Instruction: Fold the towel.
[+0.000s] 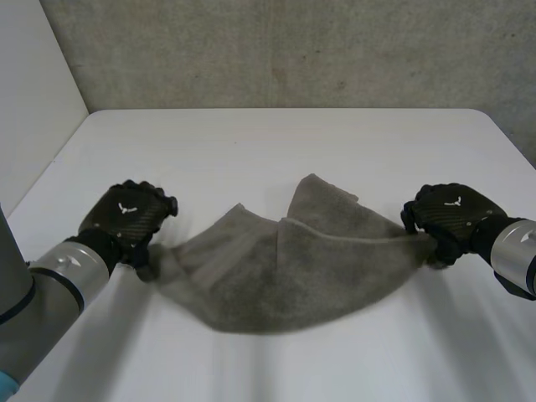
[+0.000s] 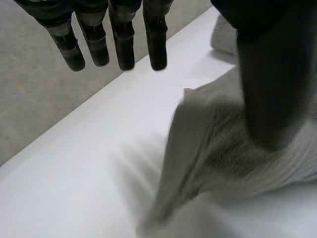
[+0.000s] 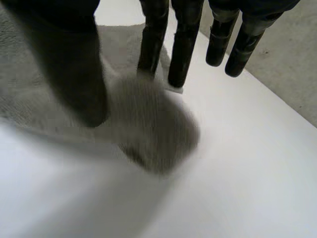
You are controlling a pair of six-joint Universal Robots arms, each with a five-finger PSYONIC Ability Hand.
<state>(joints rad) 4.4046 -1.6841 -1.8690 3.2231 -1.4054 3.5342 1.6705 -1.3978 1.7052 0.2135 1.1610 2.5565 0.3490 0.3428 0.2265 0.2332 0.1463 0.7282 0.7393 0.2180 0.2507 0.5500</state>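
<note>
Towel [image 1: 285, 268] crumpled, long axis sideways; left hand [image 1: 126, 218] to right hand [image 1: 448, 213]

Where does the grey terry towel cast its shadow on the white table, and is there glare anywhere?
Head view: the grey terry towel casts a soft, streaked shadow on the white table under its sagging near edge; no glare. Right wrist view: a diffuse shadow lies on the table beneath the towel's bunched end; no glare there either.
</note>
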